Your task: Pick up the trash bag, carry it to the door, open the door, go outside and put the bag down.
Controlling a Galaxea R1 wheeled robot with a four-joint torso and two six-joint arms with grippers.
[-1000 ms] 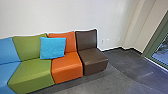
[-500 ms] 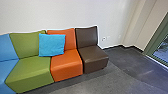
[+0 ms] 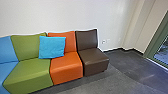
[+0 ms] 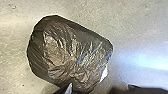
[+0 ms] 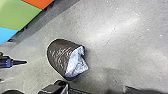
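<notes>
Left hand (image 4: 99, 89) near trash bag (image 4: 72, 52); contact, hold and whether hand apart or together: cannot tell. Right hand's (image 5: 96, 89) state: cannot tell. Colorful couch (image 3: 30, 77), ten to twelve o'clock, brown end nearest wall corner. Open floor (image 3: 142, 75), one to two; green-framed glass (image 3: 156, 42), two.

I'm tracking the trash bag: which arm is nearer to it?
Left. Its wrist is close to the bag, which looms large there; the right wrist looks farther off, seeing it smaller.

the trash bag (image 4: 62, 50) looks like glossy, crinkled plastic; the cushion (image 3: 52, 47) matt cloth; the seats (image 3: 66, 63) smooth.
</notes>
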